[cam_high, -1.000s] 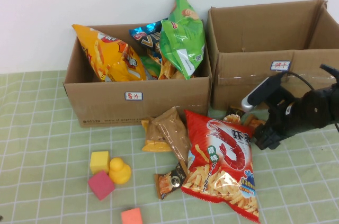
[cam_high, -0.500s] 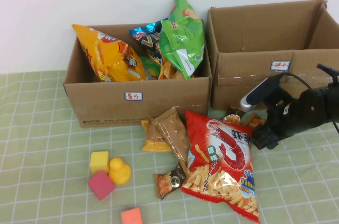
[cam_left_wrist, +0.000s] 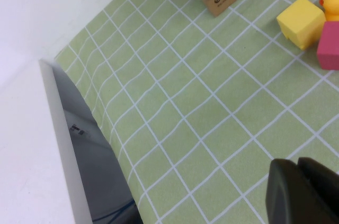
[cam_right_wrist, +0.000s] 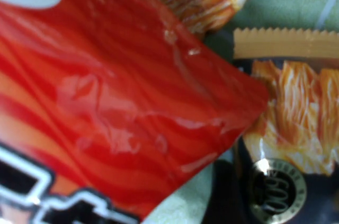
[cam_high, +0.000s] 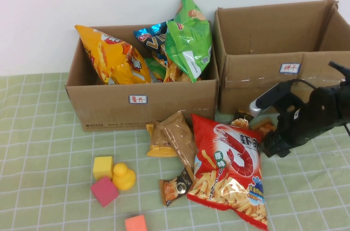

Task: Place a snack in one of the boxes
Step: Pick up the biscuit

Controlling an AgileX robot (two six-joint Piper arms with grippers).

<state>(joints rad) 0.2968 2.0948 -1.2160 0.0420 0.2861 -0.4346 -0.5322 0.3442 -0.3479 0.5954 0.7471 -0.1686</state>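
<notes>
A: Which step is this?
B: Reaching. The right gripper (cam_high: pixel 272 146) sits low at the top corner of the red bag (cam_high: pixel 232 168); it stands mostly open.
A: And the other?
B: Left gripper (cam_left_wrist: pixel 302 195) is closed, hanging over bare cloth.
A: Next?
B: Pinch the small packet beside that corner, lift toward 1 box (cam_high: pixel 257 78) behind.

R gripper (cam_high: pixel 272 144) low, arm reaching in from right; L gripper (cam_left_wrist: pixel 304 192) fingers closed
</notes>
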